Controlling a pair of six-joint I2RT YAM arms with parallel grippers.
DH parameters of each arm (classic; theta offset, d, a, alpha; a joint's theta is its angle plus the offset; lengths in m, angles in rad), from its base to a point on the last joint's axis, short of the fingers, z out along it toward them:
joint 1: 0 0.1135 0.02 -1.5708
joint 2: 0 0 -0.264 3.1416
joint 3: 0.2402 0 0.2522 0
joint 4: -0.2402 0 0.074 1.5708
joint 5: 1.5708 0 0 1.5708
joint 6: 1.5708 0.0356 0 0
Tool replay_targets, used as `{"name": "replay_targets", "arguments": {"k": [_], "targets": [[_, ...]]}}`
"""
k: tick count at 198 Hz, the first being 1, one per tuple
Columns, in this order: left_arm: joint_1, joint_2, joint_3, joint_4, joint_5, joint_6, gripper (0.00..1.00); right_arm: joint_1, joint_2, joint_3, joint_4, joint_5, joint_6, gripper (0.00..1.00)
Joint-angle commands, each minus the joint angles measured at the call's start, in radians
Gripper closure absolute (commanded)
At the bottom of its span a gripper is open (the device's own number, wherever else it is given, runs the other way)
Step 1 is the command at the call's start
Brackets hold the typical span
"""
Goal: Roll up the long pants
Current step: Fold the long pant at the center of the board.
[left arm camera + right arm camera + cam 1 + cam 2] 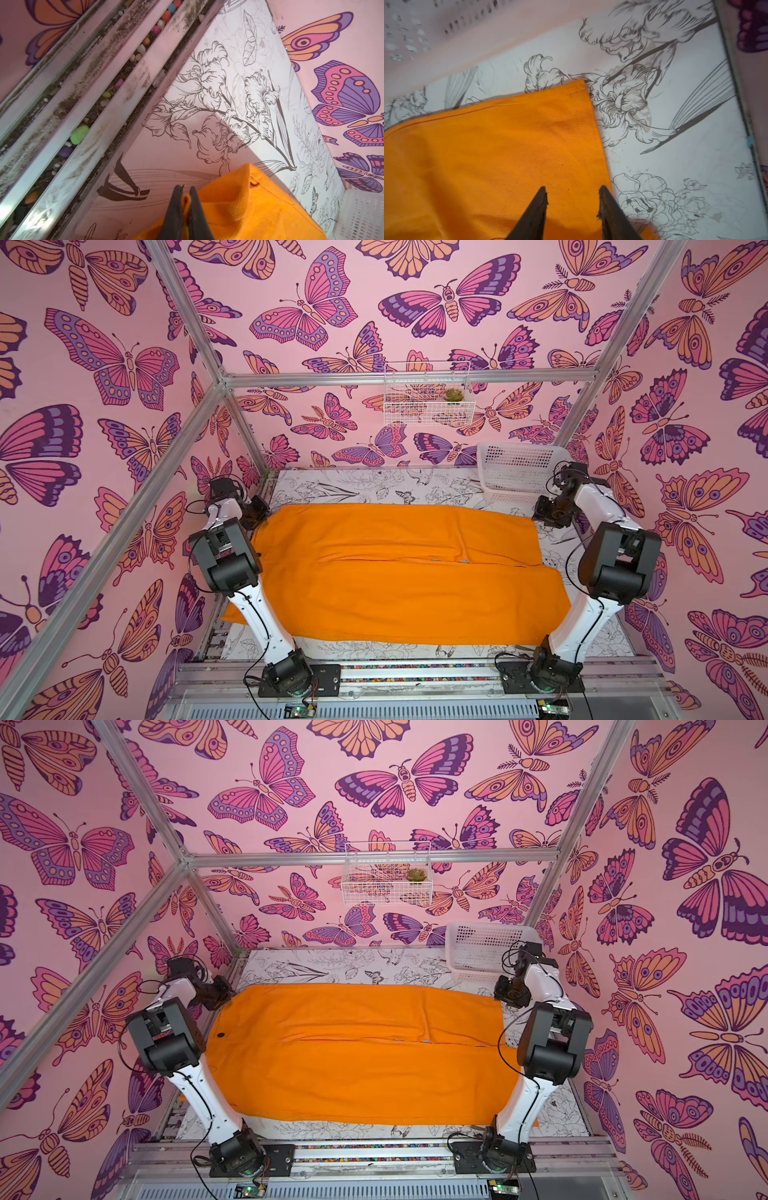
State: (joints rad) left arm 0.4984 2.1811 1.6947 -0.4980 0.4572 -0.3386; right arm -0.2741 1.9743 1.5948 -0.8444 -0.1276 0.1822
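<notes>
The long pants (395, 572) lie flat across the table (353, 485); soft, light cloth, likely to sag and slide. My left gripper (185, 190) pinches their far-left corner; my right gripper (572, 188) hangs open over the far-right hem corner, the sensible hold.

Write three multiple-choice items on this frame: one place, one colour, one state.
1. Where is the white basket?
A. at the table far right corner
B. at the near left corner
C. on the cloth

2. What colour are the long pants?
A. blue
B. orange
C. green

3. How do the left jaws stand?
A. wide open
B. shut on a fold of the pants
C. out of view

Key:
1 A: both top views show it at the far right edge.
2 B: the cloth is plain orange in every view.
3 B: the left wrist view shows them pinching an orange fold.
</notes>
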Motion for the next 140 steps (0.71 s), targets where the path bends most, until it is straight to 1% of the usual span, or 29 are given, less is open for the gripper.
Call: {"name": "replay_targets", "arguments": {"k": [1,26,63,90,111,140], "targets": [[0.005,-0.027,-0.018,0.006,0.036,-0.011,1.0,0.0,0.107,0.019,-0.003,-0.035,-0.011,0.58],[0.005,-0.028,-0.018,0.007,0.034,-0.004,1.0,0.0,0.204,0.089,-0.01,-0.02,-0.013,0.59],[0.005,-0.026,-0.018,0.008,0.026,-0.003,1.0,0.0,0.262,0.15,-0.001,0.007,-0.013,0.59],[0.005,-0.026,-0.018,0.009,0.029,-0.005,1.0,0.0,0.24,0.159,-0.006,0.025,-0.016,0.59],[0.005,-0.028,-0.017,0.011,0.028,-0.007,1.0,0.002,0.206,0.149,0.004,0.074,-0.02,0.59],[0.005,-0.026,-0.017,0.012,0.031,-0.008,1.0,0.011,0.161,0.092,0.074,0.096,-0.047,0.58]]}}
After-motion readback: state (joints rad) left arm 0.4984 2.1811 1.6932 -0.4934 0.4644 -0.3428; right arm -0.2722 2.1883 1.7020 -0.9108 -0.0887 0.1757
